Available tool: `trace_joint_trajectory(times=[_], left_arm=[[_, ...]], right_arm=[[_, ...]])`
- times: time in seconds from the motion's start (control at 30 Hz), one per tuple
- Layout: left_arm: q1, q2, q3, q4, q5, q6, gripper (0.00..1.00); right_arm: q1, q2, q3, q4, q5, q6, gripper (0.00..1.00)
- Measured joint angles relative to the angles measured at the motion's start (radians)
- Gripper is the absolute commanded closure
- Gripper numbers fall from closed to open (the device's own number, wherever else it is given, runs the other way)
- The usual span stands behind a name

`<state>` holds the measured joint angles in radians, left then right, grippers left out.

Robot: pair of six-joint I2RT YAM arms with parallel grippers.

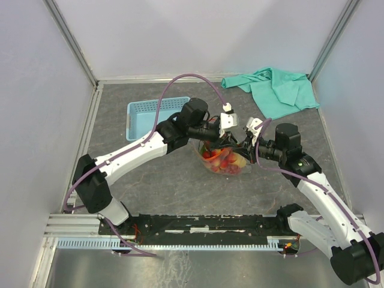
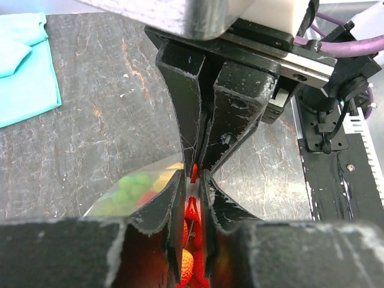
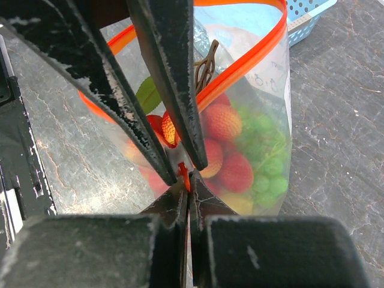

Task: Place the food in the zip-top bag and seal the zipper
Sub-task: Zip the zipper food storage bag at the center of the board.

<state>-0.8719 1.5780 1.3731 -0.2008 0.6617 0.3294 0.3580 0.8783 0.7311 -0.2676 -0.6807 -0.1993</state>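
Looking from the top, the zip-top bag (image 1: 228,165) sat in the middle of the worktop (image 1: 180,186). It was full of food (image 1: 219,157), and the left claw (image 1: 227,139) and right claw (image 1: 240,143) met over it. In the left wrist view, the left claw was closing on the zipper (image 2: 194,172). In the right wrist view, the right claw was shut tight on that same end, and the rest of the zipper gaped open.
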Motion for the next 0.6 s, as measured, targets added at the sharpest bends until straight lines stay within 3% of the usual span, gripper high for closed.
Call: trace_joint_trajectory(times=[0.27, 0.37, 0.6], left_arm=[[0.012, -0.001, -0.002, -0.007, 0.004, 0.005, 0.97], [0.027, -0.002, -0.006, -0.012, 0.015, 0.005, 0.89], [0.037, -0.003, -0.007, -0.013, 0.047, 0.002, 0.83]], right_arm=[[-0.003, -0.011, 0.000, -0.004, 0.006, 0.003, 0.98], [-0.005, -0.021, 0.000, -0.004, 0.007, 0.008, 0.98], [-0.007, -0.027, 0.000, -0.004, 0.006, 0.019, 0.98]])
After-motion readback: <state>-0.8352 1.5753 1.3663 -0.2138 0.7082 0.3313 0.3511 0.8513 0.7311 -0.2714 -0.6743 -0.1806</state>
